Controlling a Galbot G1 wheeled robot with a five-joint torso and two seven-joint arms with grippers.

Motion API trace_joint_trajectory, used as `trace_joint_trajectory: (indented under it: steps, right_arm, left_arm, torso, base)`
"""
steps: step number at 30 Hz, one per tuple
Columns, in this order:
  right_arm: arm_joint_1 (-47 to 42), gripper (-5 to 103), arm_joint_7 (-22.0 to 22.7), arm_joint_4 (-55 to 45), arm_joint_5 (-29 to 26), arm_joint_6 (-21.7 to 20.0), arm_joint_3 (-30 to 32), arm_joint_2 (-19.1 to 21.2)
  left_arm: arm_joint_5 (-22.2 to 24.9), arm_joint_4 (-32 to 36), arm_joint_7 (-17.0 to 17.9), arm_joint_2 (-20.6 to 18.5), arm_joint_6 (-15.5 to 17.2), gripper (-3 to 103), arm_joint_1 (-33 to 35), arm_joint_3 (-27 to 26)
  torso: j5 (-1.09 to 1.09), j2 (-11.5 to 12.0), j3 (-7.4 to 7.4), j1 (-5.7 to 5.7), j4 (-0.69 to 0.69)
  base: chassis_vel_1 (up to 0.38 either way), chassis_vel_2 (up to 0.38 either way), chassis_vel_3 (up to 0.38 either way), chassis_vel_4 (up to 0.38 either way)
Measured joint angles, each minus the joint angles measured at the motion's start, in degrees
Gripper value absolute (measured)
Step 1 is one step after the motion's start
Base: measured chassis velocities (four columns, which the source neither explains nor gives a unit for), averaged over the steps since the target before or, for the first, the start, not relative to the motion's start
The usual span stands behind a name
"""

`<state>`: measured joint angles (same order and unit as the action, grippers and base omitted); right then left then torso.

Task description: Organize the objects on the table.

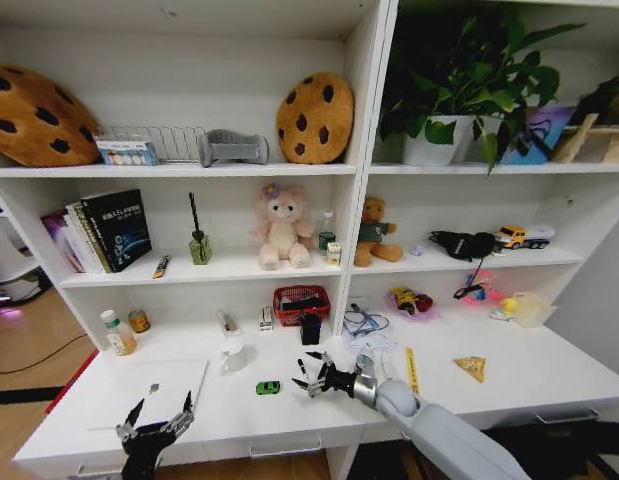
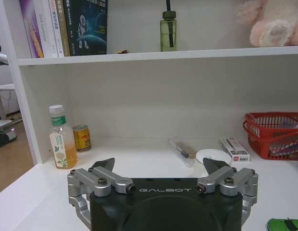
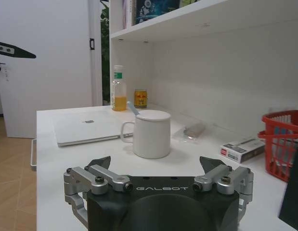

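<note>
Pictured on a long white counter (image 1: 549, 375) under white shelves: a thin silver laptop (image 1: 154, 392), lid shut, lying flat at the left end; a tiny green toy car (image 1: 268, 387) near the front edge, just left of centre; a white lidded mug (image 1: 232, 356) with a handle, standing upright just behind and left of the car. Farther back at the left, a clear plastic bottle (image 1: 117, 333) of amber drink with a white cap beside a small gold can (image 1: 139, 321). Against the back wall, a red wire basket (image 1: 301, 303), a small white-and-red box (image 1: 266, 318) to its left, and a dark block (image 1: 310, 328) in front of it. To the right, a yellow ruler (image 1: 411, 369) and a triangular yellow cushion (image 1: 472, 368). Right claw (image 1: 311, 376) reaching in low over the counter on a grey, smooth-shelled arm, pointed leftward just right of the car, dark fingertips spread wide and gripping nothing. Left claw (image 1: 155, 416) poised at the counter's front left edge by the laptop's near side, pointed at the shelves, metal links splayed, fingers apart and empty. Above, on the shelves: books (image 1: 99, 232), a pink plush bear (image 1: 280, 226) and a brown cookie-shaped cushion (image 1: 314, 117).
</note>
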<state>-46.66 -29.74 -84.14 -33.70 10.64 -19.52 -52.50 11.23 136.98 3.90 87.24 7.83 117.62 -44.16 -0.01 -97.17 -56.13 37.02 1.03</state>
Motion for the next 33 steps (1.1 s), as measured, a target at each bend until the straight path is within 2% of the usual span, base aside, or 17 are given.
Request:
trace_joint_trajectory:
  steps: [13, 33]
  right_arm:
    - [10.89, 100, -6.68, 10.63, 1.4, 3.32, -12.19, -4.89]
    - [15.86, 100, -7.59, 20.81, 3.02, 4.31, -17.93, -12.23]
  left_arm:
    - [1.19, -0.35, 0.17, 0.83, 0.09, 100, -0.88, -0.83]
    - [2.6, -0.24, 0.31, 1.48, 0.16, 100, -1.57, -1.15]
  torso:
    - [0.01, 0.0, 0.0, 0.0, -0.02]
    - [0.0, 0.0, 0.0, 0.0, -0.01]
  base:
    - [0.0, 0.0, 0.0, 0.0]
    - [0.0, 0.0, 0.0, 0.0]
